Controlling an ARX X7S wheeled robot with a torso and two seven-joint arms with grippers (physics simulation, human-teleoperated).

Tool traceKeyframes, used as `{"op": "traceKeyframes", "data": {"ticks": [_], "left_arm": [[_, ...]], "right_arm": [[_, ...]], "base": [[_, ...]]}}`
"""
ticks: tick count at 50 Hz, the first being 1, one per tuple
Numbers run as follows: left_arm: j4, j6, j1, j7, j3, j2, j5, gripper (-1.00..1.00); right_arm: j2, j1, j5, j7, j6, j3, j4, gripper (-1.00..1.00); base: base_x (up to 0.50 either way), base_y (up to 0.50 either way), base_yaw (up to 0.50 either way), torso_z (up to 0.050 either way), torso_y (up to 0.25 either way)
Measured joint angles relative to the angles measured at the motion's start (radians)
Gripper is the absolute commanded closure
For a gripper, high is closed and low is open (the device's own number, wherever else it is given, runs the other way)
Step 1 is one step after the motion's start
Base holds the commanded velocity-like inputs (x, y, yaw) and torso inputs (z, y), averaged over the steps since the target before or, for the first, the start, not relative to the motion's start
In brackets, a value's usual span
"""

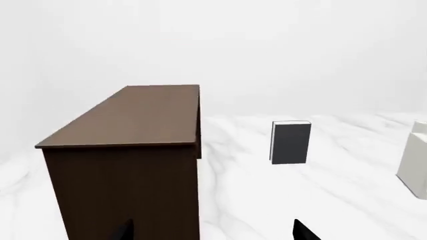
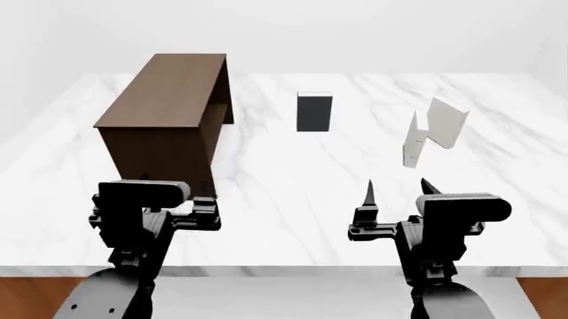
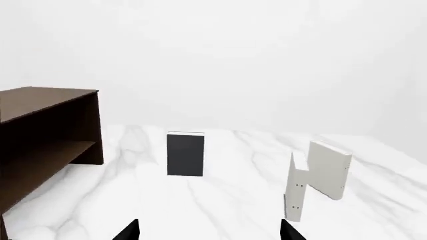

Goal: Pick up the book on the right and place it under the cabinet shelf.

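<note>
The light-grey book [image 2: 447, 123] stands upright at the right of the marble table, touching a white upright slab [image 2: 413, 142] with tiny dark dots; both show in the right wrist view, book [image 3: 328, 170] and slab [image 3: 295, 188]. The dark-brown cabinet [image 2: 164, 93] stands at the left, and its inner shelf [image 3: 41, 161] shows through its open side. My right gripper [image 2: 398, 193] is open and empty, well in front of the book; its tips frame bare table [image 3: 210, 234]. My left gripper [image 2: 197, 211] is open and empty, close in front of the cabinet [image 1: 127, 165].
A black book with a white edge [image 2: 314, 111] stands upright at the back middle, also in the left wrist view [image 1: 291, 142] and the right wrist view [image 3: 185, 154]. A pale object [image 1: 415, 160] is cut off at the left wrist view's edge. The table's front edge [image 2: 284, 271] lies below both arms.
</note>
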Motion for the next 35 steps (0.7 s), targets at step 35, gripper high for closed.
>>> {"op": "traceKeyframes", "data": {"ticks": [35], "left_arm": [[-0.474,-0.428,-0.944,0.042,0.072,-0.089,-0.051,-1.0]], "right_arm": [[0.194,0.921,0.095,-0.107,0.643,-0.046,0.187,-1.0]], "base": [[0.0,0.0,0.0,0.05,0.0]]}}
